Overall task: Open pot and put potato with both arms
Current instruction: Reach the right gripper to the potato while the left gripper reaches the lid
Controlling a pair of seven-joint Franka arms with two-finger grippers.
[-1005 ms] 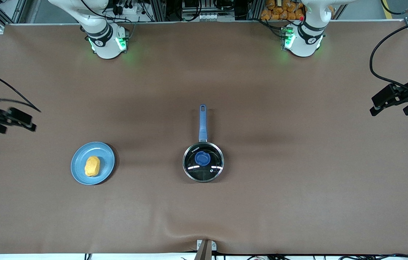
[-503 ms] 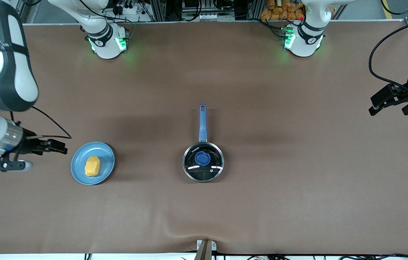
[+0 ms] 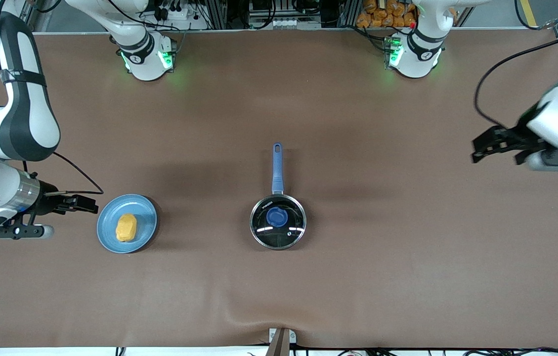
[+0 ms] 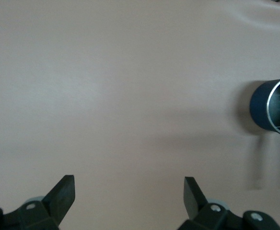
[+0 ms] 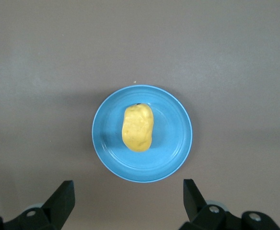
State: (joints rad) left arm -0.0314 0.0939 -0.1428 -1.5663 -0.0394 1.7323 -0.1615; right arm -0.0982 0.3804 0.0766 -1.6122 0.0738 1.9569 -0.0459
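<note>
brown table point(image 3: 358, 123) holds the pot point(image 3: 278, 221) and 1 plated potato point(image 3: 126, 227).

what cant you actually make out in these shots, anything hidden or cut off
- Inside of the pot: front view, the lid glares and shows only dark.
- Pot in the left wrist view: cut off by the picture's edge, knob unseen.
- Small print on the pot's rim: front view, too small to read.
- Underside of the potato: it rests on the plate.

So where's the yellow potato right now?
The potato lies on the blue plate toward the right arm's end of the table, beside the lidded pot. The open right gripper hovers just beside the plate.
</note>
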